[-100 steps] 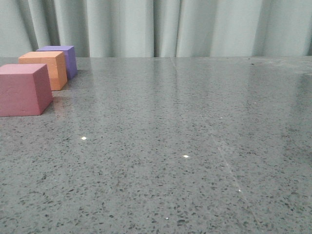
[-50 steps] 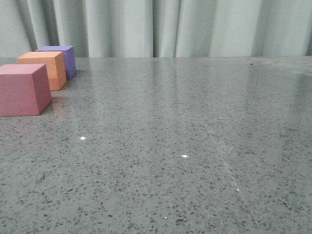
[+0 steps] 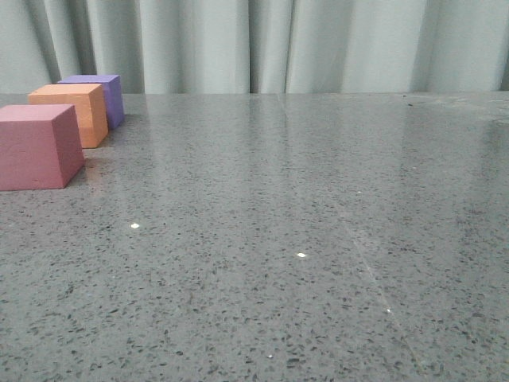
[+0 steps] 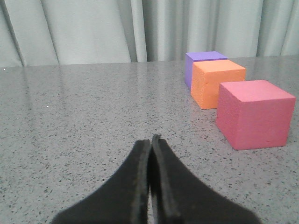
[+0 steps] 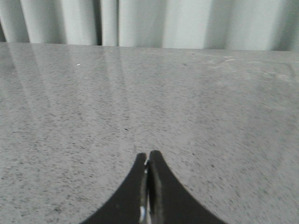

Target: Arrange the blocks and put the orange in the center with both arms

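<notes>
- While both of my hands are hanging low over the table (image 3: 302, 239), the three blocks are sitting in a row at its far left side in the front view, running away from me toward the curtain (image 3: 262, 44).
- Nearest to me, the pink-red block (image 3: 36, 147) is resting flat on the table, cut off slightly by the left edge of the front view.
- Behind it, the orange block (image 3: 71, 111) is occupying the middle of the row, standing just beside the pink-red one; I cannot tell whether they are touching.
- Farthest back, the purple block (image 3: 99, 95) is sitting close behind the orange one, partly hidden by it, and again I cannot tell whether the two are in contact.
- My left hand (image 4: 150, 140) is keeping its two black pointed fingers pressed together with nothing between them, its tips pointing across bare table, well apart from the blocks.
- Through my left wrist view the same row is showing: pink-red block (image 4: 254, 114) closest, orange block (image 4: 217, 84) next, purple block (image 4: 201, 58) at the back.
- My right hand (image 5: 148, 156) is likewise holding its fingers closed against each other, gripping nothing, over speckled grey table (image 5: 187, 102) with only the curtain (image 5: 140, 21) beyond.
</notes>
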Robot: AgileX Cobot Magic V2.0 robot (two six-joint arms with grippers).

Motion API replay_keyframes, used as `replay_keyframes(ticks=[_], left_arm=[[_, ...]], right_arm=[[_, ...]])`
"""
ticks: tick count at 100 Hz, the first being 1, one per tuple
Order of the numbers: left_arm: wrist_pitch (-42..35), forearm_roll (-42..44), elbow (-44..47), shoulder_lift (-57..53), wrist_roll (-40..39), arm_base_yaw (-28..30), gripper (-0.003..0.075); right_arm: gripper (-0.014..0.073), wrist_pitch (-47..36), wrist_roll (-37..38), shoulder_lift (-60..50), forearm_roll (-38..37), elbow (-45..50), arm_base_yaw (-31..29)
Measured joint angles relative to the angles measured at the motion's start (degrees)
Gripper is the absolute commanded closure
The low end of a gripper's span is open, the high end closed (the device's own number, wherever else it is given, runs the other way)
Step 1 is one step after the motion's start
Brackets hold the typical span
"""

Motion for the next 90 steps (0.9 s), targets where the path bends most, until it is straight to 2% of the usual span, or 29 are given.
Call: replay_keyframes(ticks=[22, 46, 90], left_arm=[[0.00, 0.00, 0.00, 0.00, 0.00, 0.00, 0.0739], [0.00, 0.00, 0.00, 0.00, 0.00, 0.00, 0.0739], [0.00, 0.00, 0.00, 0.00, 0.00, 0.00, 0.0739]], right_arm=[[0.0715, -0.08, -0.08, -9.21, 2.05, 6.83, -4.12], [0.0715, 2.44, -0.08, -19.48, 1.92, 10.06, -4.52], [0.0715, 4.35, -0.17, -20.26, 1.47, 10.06, -4.61]])
